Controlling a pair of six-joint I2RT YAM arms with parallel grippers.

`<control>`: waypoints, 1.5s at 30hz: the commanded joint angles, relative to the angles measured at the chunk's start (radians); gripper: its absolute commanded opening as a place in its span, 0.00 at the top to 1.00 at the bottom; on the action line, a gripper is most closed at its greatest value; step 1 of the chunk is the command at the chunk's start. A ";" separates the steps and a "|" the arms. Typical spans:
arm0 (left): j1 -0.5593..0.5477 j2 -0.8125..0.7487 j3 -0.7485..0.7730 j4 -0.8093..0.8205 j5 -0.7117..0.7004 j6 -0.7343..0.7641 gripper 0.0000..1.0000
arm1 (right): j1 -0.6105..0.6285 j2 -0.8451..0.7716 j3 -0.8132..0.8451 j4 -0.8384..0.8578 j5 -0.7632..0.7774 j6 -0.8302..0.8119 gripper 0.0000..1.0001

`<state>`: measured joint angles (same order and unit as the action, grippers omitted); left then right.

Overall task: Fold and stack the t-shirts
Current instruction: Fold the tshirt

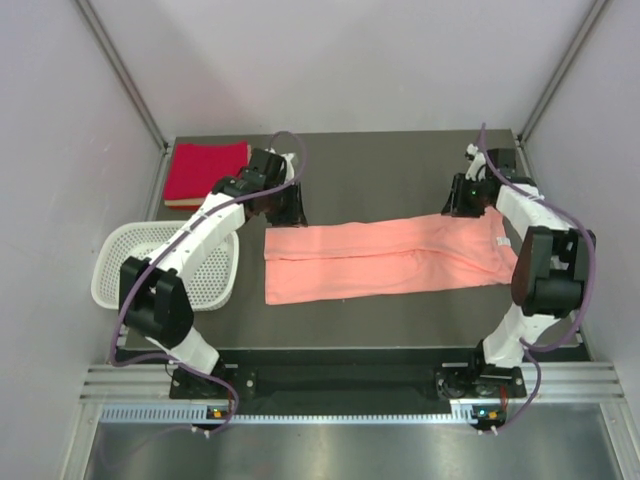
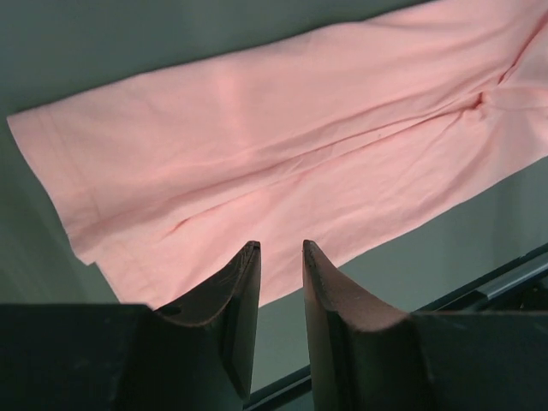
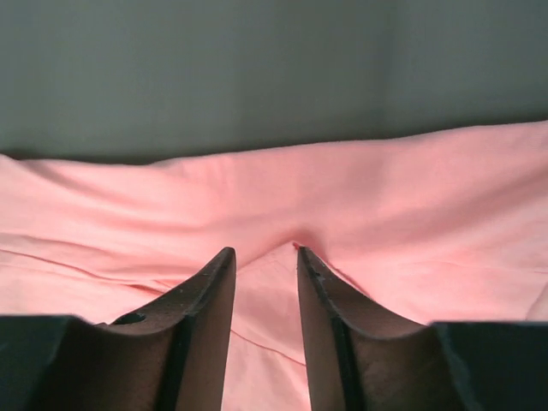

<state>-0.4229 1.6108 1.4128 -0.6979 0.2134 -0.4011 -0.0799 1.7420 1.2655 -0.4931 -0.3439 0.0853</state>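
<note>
Salmon-pink t-shirt (image 1: 380, 255): folded lengthwise into long strip, flat across mid counter (image 1: 380, 165). Red folded t-shirts (image 1: 205, 172): stacked, far left corner. White perforated basket (image 1: 100, 280): left edge, near red stack. Left tool (image 2: 281, 247): narrowly spread, gripping nothing, above strip's left end. Right tool (image 3: 264, 250): narrowly spread, tips at small pucker near strip's far edge, right portion.

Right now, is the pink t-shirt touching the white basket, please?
Apart. The top view shows a strip of bare table between the pink t-shirt and the white basket.
</note>
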 commanded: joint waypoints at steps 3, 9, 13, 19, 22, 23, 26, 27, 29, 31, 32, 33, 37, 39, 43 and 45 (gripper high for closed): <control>0.006 -0.058 -0.063 0.021 0.032 0.051 0.68 | -0.011 0.031 0.017 -0.021 -0.044 -0.173 0.62; 0.006 -0.072 -0.074 0.031 0.037 0.053 0.68 | 0.002 0.076 0.003 -0.021 -0.076 -0.223 0.60; 0.006 -0.074 -0.075 0.031 0.035 0.054 0.68 | 0.002 0.106 0.026 -0.036 -0.033 -0.249 0.60; 0.006 -0.069 -0.080 0.035 0.037 0.051 0.68 | 0.002 0.120 0.034 -0.022 -0.049 -0.246 0.60; 0.006 -0.068 -0.078 0.035 0.035 0.050 0.69 | 0.002 0.122 0.034 -0.025 -0.053 -0.245 0.62; 0.006 -0.069 -0.080 0.034 0.035 0.051 0.69 | 0.002 0.119 0.031 -0.025 -0.055 -0.245 0.63; 0.006 -0.068 -0.080 0.032 0.034 0.051 0.69 | 0.003 0.111 0.021 -0.022 -0.072 -0.239 0.64; 0.006 -0.068 -0.078 0.032 0.032 0.051 0.69 | 0.003 0.111 0.020 -0.019 -0.079 -0.236 0.64; 0.006 -0.068 -0.080 0.034 0.034 0.051 0.69 | 0.008 0.113 0.017 -0.015 -0.083 -0.231 0.65; 0.006 -0.069 -0.080 0.029 0.032 0.051 0.69 | 0.014 0.119 0.018 -0.025 -0.073 -0.231 0.66; 0.006 -0.071 -0.080 0.026 0.029 0.051 0.69 | 0.014 0.120 0.020 -0.027 -0.070 -0.231 0.66; 0.006 -0.077 -0.081 0.025 0.027 0.053 0.69 | 0.019 0.119 0.018 -0.027 -0.061 -0.229 0.69; 0.006 -0.098 -0.084 0.026 0.021 0.053 0.69 | 0.026 0.097 0.014 -0.030 -0.038 -0.211 0.92; 0.006 -0.106 -0.086 0.026 0.024 0.051 0.69 | 0.034 0.084 0.017 -0.048 -0.011 -0.194 1.00; 0.006 -0.121 -0.090 0.029 0.032 0.047 0.69 | 0.068 -0.001 -0.018 -0.074 0.066 -0.127 1.00; 0.006 -0.130 -0.094 0.035 0.041 0.044 0.69 | 0.072 -0.039 -0.052 -0.087 0.116 -0.093 1.00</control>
<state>-0.4194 1.5341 1.3247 -0.7021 0.2363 -0.3637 -0.0322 1.8187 1.2427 -0.5453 -0.3088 -0.0727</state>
